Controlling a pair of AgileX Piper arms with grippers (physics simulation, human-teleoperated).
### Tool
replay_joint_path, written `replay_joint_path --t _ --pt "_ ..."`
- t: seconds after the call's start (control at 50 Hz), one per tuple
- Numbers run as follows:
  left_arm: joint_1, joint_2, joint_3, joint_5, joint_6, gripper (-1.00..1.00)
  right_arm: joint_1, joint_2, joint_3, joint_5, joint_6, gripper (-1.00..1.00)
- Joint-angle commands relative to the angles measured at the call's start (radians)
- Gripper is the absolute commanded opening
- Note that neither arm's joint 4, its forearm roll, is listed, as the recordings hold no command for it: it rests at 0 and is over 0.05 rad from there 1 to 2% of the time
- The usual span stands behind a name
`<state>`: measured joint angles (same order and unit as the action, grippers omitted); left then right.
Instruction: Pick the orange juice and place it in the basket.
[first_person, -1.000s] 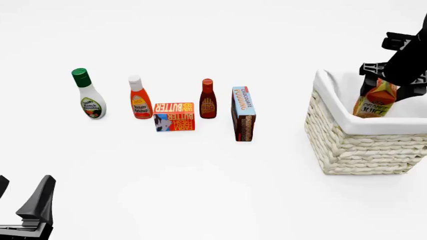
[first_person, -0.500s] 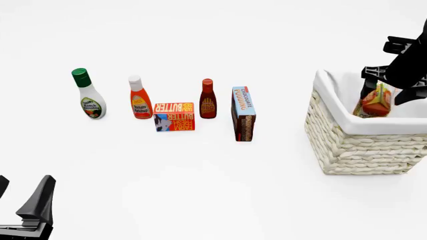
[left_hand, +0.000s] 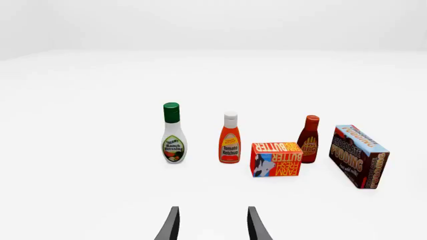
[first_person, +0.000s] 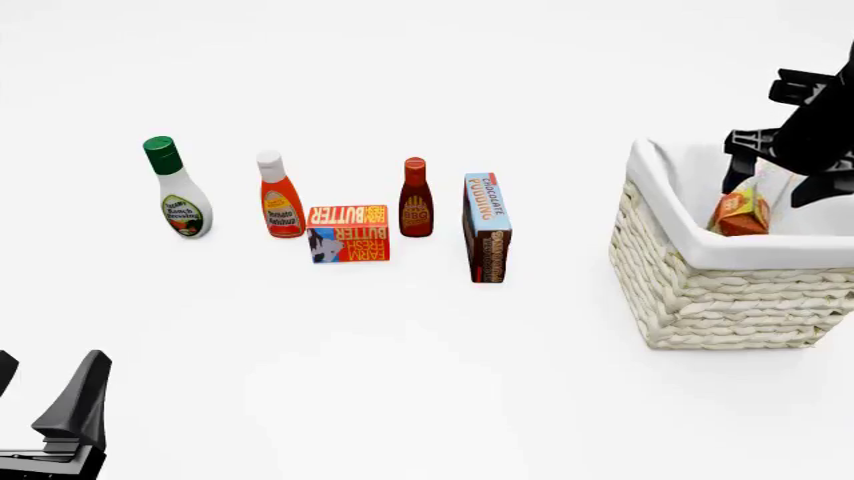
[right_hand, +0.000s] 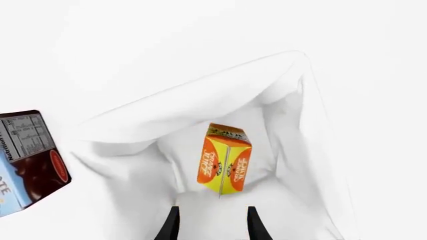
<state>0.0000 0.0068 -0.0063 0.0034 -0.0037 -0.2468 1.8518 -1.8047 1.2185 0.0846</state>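
Bare table (first_person: 561, 350) lies between the pudding box (first_person: 487, 227) and the basket (first_person: 694, 290), whose top is open.

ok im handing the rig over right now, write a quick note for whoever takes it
Right tool: open, empty, hanging over the basket.
Left tool: open, empty, parked near the table's front left, away from the groceries.
Orange juice: inside the basket on the white liner, free of the fingers.
Done: the carton is picked and dropped in.
Left: lift the right arm clear of the basket. Ranch dressing, ketchup, butter box, BBQ sauce and pudding box stay out on the table.
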Motion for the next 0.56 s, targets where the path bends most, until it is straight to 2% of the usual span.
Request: replay_joint_path --t 0.02,0.56 --pt "0.0 -0.003 0.001 0.001 0.002 1.0 -0.001 -0.016 -0.002 0.001 -0.004 1.0" --pt "0.0 -0.003 0.001 0.001 0.001 1.0 0.0 -0.105 0.008 0.001 -0.036 1.0"
